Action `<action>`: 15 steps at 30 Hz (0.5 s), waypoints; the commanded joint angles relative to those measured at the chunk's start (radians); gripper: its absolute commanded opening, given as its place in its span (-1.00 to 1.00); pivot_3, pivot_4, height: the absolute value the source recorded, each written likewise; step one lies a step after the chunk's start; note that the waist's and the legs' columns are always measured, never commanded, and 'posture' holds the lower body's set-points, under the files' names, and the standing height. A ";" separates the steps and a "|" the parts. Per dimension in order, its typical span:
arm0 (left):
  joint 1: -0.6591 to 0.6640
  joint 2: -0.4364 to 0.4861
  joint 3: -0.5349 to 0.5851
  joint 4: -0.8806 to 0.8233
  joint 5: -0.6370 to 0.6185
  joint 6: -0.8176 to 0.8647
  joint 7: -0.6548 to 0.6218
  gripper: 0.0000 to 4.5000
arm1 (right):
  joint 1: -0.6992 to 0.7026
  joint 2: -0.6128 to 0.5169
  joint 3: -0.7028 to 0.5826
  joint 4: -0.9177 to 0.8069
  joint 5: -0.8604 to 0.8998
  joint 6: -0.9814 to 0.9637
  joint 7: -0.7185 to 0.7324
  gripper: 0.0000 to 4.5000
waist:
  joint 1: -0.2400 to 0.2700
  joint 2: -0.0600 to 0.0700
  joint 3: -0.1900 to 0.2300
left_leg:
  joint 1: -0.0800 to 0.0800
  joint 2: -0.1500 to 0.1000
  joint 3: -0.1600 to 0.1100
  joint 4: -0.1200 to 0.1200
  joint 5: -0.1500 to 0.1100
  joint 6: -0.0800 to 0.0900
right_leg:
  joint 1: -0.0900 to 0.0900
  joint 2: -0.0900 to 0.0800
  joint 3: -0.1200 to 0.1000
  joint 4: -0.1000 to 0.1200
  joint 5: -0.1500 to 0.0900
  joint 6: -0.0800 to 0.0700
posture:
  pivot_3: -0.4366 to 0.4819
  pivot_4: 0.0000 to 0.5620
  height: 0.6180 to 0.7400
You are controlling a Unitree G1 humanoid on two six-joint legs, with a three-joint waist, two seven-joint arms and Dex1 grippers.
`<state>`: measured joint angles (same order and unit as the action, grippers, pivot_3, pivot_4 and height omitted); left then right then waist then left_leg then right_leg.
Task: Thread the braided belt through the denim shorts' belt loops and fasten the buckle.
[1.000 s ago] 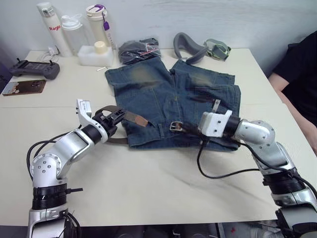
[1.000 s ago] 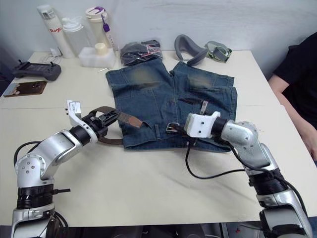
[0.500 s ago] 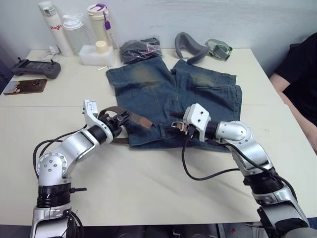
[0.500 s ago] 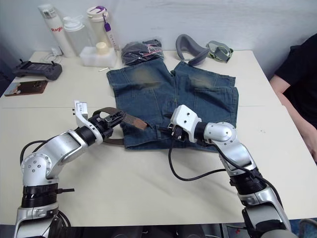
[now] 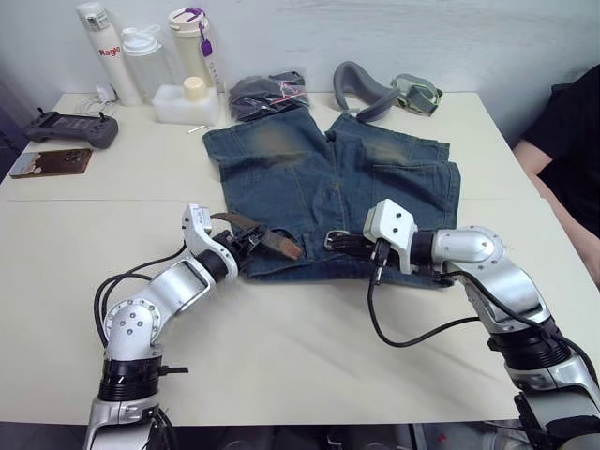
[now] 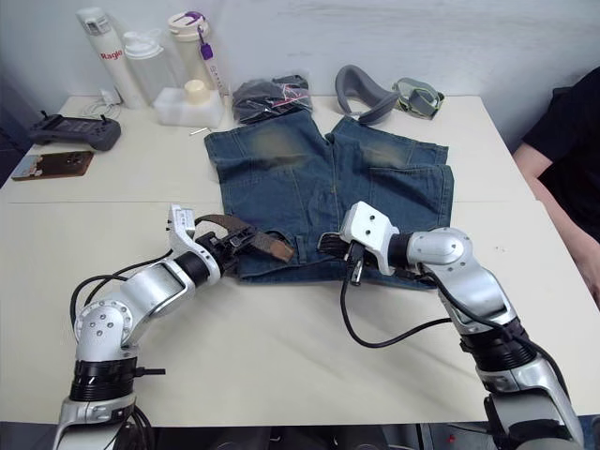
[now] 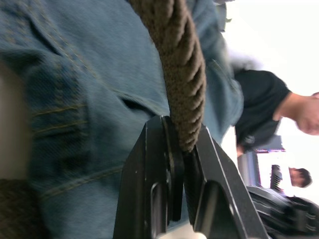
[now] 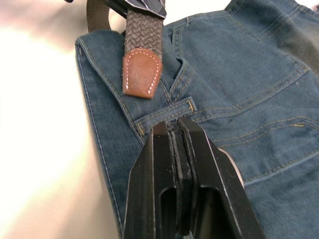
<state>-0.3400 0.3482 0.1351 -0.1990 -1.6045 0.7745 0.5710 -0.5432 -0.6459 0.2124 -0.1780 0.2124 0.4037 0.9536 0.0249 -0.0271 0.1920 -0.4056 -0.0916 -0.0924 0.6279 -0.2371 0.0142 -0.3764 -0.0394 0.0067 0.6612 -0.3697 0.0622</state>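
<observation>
Denim shorts (image 5: 328,183) lie flat on a pale table (image 5: 281,337), waistband edge toward me. My left gripper (image 5: 246,242) is clamped on the braided belt (image 8: 143,30) near the shorts' left waistband corner, the belt's tan tip (image 5: 286,248) lying on the denim. My right gripper (image 6: 330,246) rests at the middle of the waistband beside the silver buckle (image 5: 334,238), fingers (image 8: 164,164) pressed together on a strip of belt, beside a belt loop (image 8: 182,82).
</observation>
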 commanded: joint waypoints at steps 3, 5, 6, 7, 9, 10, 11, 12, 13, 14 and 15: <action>-0.022 -0.073 -0.033 -0.042 0.122 -0.025 0.021 -1.00 | -0.009 -0.065 -0.029 -0.020 -0.017 -0.002 0.033 -0.99 | 0.003 0.000 0.000 | 0.000 -0.001 0.000 0.000 0.000 0.001 | 0.000 -0.001 0.000 -0.001 0.000 0.000 | -0.05 -0.47 1.00; -0.028 -0.106 -0.047 -0.052 0.149 -0.030 0.035 -1.00 | -0.019 -0.077 -0.040 -0.022 -0.011 0.008 0.038 -0.99 | 0.003 0.000 0.000 | 0.000 -0.001 0.000 0.001 -0.001 0.001 | 0.001 0.000 0.000 -0.001 0.000 0.000 | -0.05 -0.47 1.00; -0.030 -0.119 -0.054 -0.055 0.158 -0.032 0.036 -1.00 | -0.023 -0.081 -0.042 -0.024 -0.012 0.010 0.040 -0.99 | 0.002 0.000 0.000 | -0.001 -0.001 0.000 0.001 -0.001 0.001 | 0.001 0.000 0.000 -0.001 0.000 0.000 | -0.05 -0.47 1.00; -0.031 -0.131 -0.058 -0.057 0.164 -0.032 0.037 -1.00 | -0.024 -0.084 -0.044 -0.027 -0.014 0.012 0.042 -0.99 | 0.002 0.000 0.000 | -0.001 -0.001 0.000 0.001 -0.001 0.001 | 0.001 -0.001 0.000 -0.001 0.000 0.000 | -0.05 -0.47 1.00; -0.033 -0.152 -0.068 -0.056 0.185 -0.028 0.032 -1.00 | -0.026 -0.089 -0.044 -0.033 -0.017 0.015 0.043 -0.99 | 0.001 0.000 0.000 | -0.001 0.000 0.000 0.001 -0.001 0.001 | 0.001 0.000 0.000 -0.001 0.000 0.000 | -0.05 -0.47 1.00; -0.032 -0.163 -0.073 -0.055 0.197 -0.028 0.030 -1.00 | -0.026 -0.093 -0.043 -0.037 -0.019 0.017 0.044 -0.99 | 0.002 0.000 0.000 | -0.001 0.000 0.000 0.001 -0.001 0.001 | 0.001 0.000 0.000 -0.001 0.000 0.000 | -0.05 -0.47 1.00; -0.032 -0.175 -0.077 -0.053 0.211 -0.032 0.028 -1.00 | -0.025 -0.098 -0.041 -0.040 -0.023 0.018 0.045 -0.99 | 0.002 0.000 0.000 | -0.001 0.000 0.000 0.001 -0.001 0.001 | 0.001 0.000 0.000 0.000 0.000 0.000 | -0.05 -0.47 1.00; -0.030 -0.187 -0.077 -0.052 0.225 -0.037 0.027 -1.00 | -0.026 -0.102 -0.039 -0.042 -0.026 0.019 0.045 -0.99 | 0.003 0.000 0.000 | -0.001 0.000 0.000 0.001 -0.001 0.001 | 0.001 0.000 0.000 0.000 0.000 0.000 | -0.05 -0.47 1.00; -0.027 -0.199 -0.078 -0.055 0.242 -0.042 0.028 -1.00 | -0.024 -0.106 -0.039 -0.047 -0.027 0.021 0.045 -0.99 | 0.003 0.000 0.000 | -0.001 0.000 0.000 0.001 -0.001 0.001 | 0.001 0.000 0.000 -0.001 0.000 0.000 | -0.05 -0.47 1.00; -0.022 -0.209 -0.081 -0.059 0.264 -0.045 0.023 -1.00 | -0.024 -0.108 -0.041 -0.051 -0.026 0.024 0.044 -0.99 | 0.004 0.000 0.000 | -0.001 0.000 0.000 0.001 -0.001 0.001 | 0.001 0.000 0.000 -0.001 0.000 0.000 | -0.05 -0.47 1.00; -0.016 -0.220 -0.083 -0.064 0.283 -0.048 0.022 -1.00 | -0.021 -0.112 -0.044 -0.058 -0.024 0.030 0.042 -0.99 | 0.004 0.000 0.000 | -0.001 0.000 0.000 0.002 -0.001 0.001 | 0.001 0.000 0.000 -0.001 0.000 0.000 | -0.05 -0.47 1.00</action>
<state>-0.3592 0.1395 0.0657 -0.2225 -1.3531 0.7370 0.6066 -0.5521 -0.7399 0.2001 -0.1938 0.1863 0.4285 0.9927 0.0291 -0.0272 0.1920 -0.4064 -0.0921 -0.0919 0.6295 -0.2376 0.0152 -0.3753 -0.0397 0.0064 0.6603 -0.3697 0.0623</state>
